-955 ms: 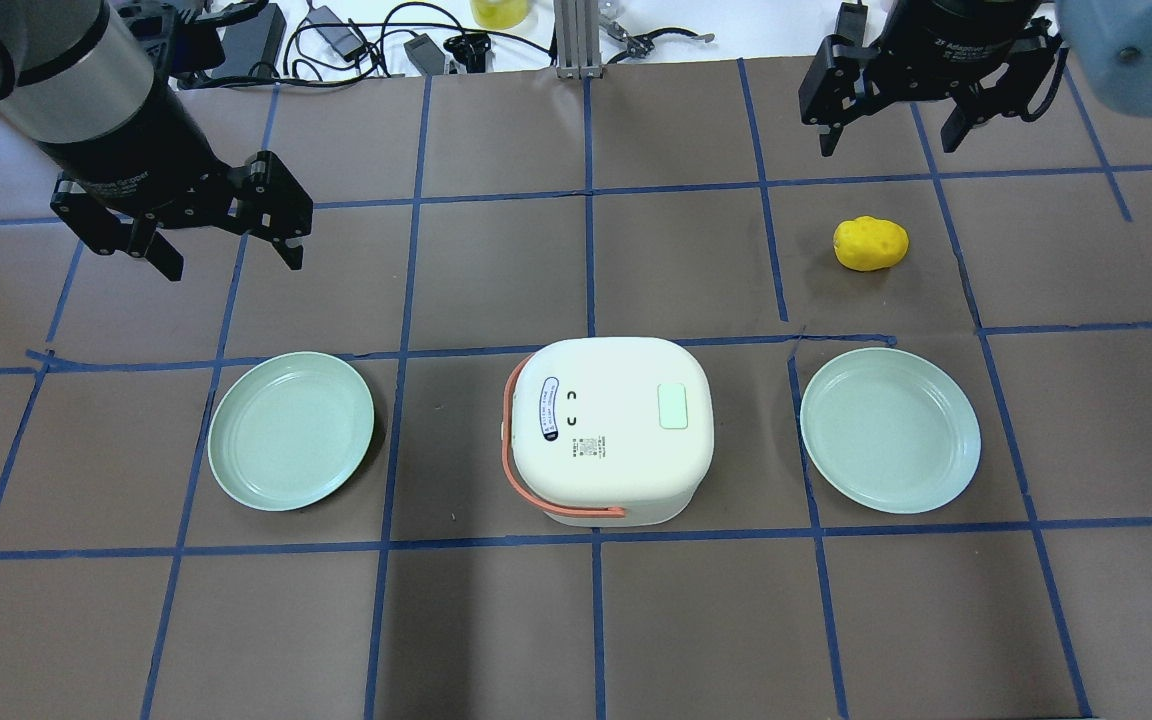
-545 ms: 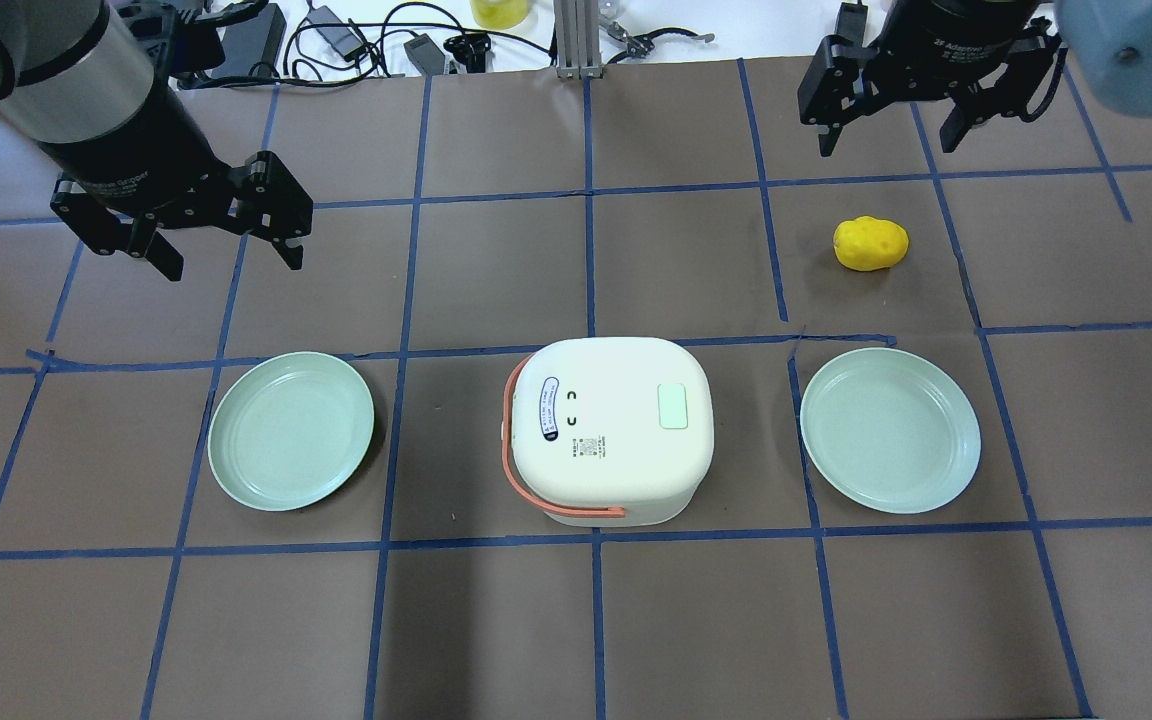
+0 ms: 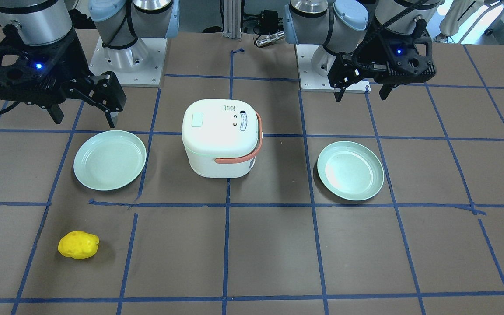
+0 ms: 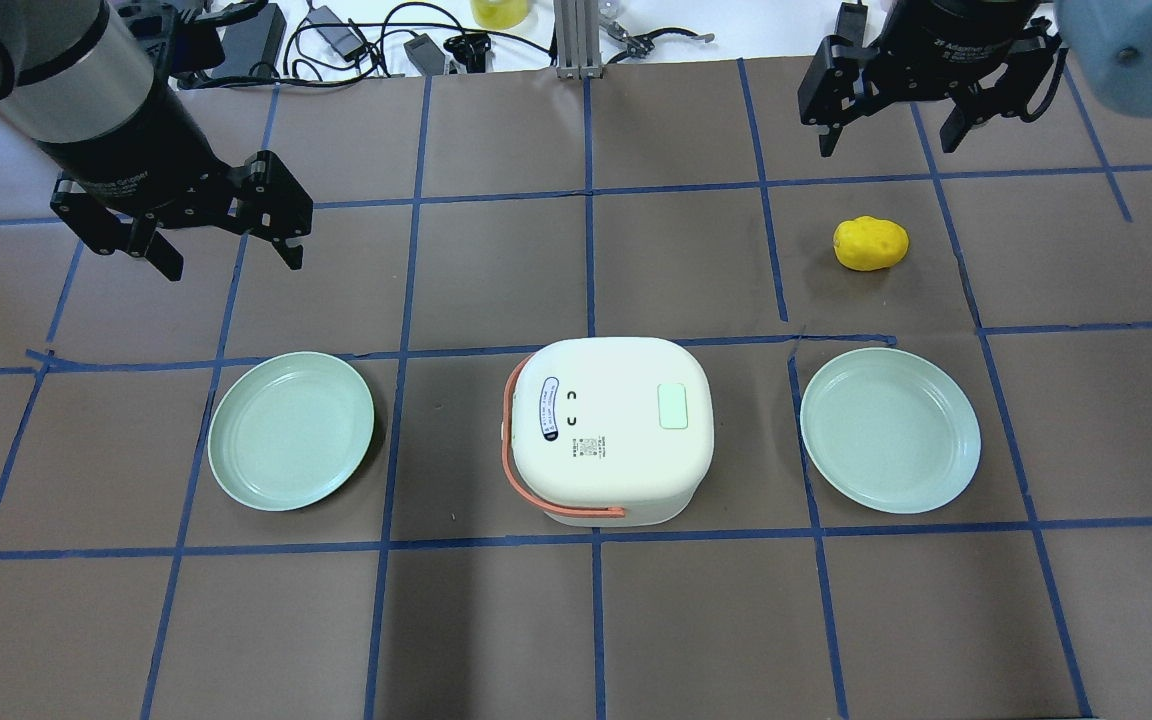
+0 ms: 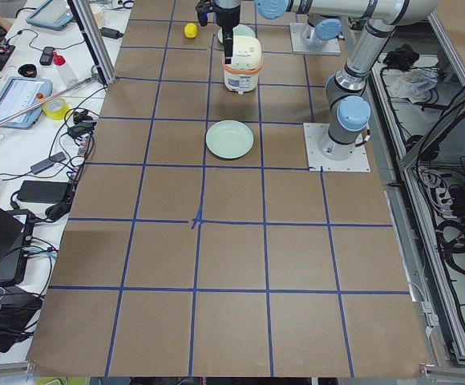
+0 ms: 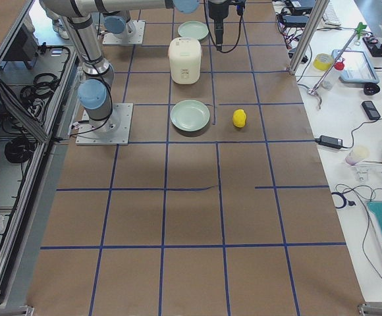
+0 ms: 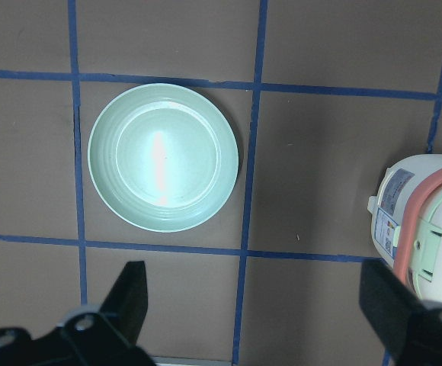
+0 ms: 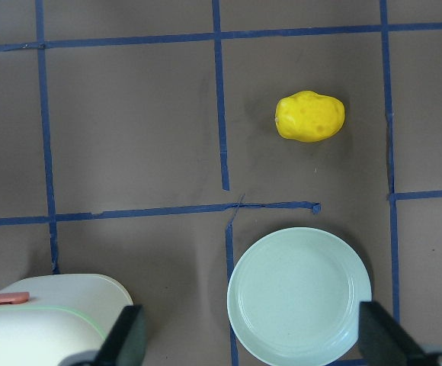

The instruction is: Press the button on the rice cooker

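White rice cooker (image 4: 608, 430) untouched mid-tabletop (image 4: 496, 270), left pincer (image 4: 233, 262) and right pincer (image 4: 888, 147) both spread wide, empty, well apart from it: approach stage, next likely calling for one pincer lowered onto pale-green lid button (image 4: 672, 406).

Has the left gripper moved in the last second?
No. The left gripper sits where it was against the blue tape line, open, well away from the rice cooker.

Left plate (image 4: 291, 430), right plate (image 4: 890, 430) and yellow potato (image 4: 870, 243) lie on the taped table (image 4: 496, 260).
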